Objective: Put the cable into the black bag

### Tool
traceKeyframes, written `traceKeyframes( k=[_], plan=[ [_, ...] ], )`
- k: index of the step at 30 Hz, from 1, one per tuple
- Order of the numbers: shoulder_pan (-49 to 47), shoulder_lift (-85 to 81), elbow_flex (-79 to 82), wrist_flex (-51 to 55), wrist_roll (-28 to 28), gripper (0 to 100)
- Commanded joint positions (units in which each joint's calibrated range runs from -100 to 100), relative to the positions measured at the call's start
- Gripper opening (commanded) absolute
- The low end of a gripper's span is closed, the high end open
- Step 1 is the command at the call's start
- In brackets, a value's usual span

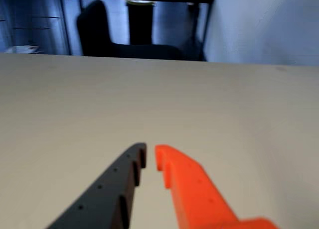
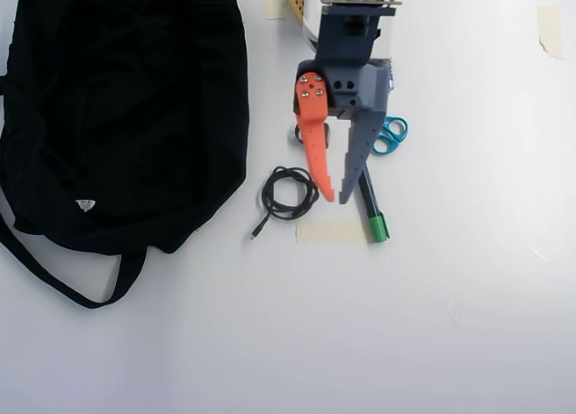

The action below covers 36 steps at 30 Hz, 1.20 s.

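In the overhead view the cable (image 2: 265,196) lies as a small loose black coil on the white table, its short tail pointing down-left. The black bag (image 2: 126,108) fills the upper left, a strap (image 2: 63,288) trailing below it. My gripper (image 2: 336,199) hovers just right of the coil, with the orange finger (image 2: 315,153) nearest the cable and the dark finger (image 2: 358,153) to the right. The tips almost meet and hold nothing. The wrist view shows my gripper (image 1: 150,150) over bare tabletop; neither cable nor bag appears there.
A black marker with a green cap (image 2: 378,227) lies under the dark finger. Blue scissors (image 2: 392,133) sit right of the arm. A beige tape strip (image 2: 331,231) is below the tips. The wrist view shows a chair (image 1: 94,27) beyond the table edge.
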<state>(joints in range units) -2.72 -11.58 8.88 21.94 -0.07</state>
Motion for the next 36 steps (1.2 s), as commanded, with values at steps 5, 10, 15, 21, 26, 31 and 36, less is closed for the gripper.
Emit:
traceKeyframes(
  k=[5, 10, 15, 21, 26, 31, 36],
  plan=[
    [2.49, -1.12, -1.34, 7.43, -0.24, 2],
    [2.64, -1.2, -1.34, 16.99, -0.19, 2],
    [2.64, -0.7, -1.34, 30.26, -0.08, 2],
    [1.97, -0.29, -0.35, 41.71, -0.24, 2],
    [1.97, -0.45, -0.35, 46.79, -0.03, 2],
    [1.97, -0.29, -0.35, 46.79, 0.02, 2],
    [2.12, -0.29, 1.27, 46.45, -0.14, 2]
  ],
)
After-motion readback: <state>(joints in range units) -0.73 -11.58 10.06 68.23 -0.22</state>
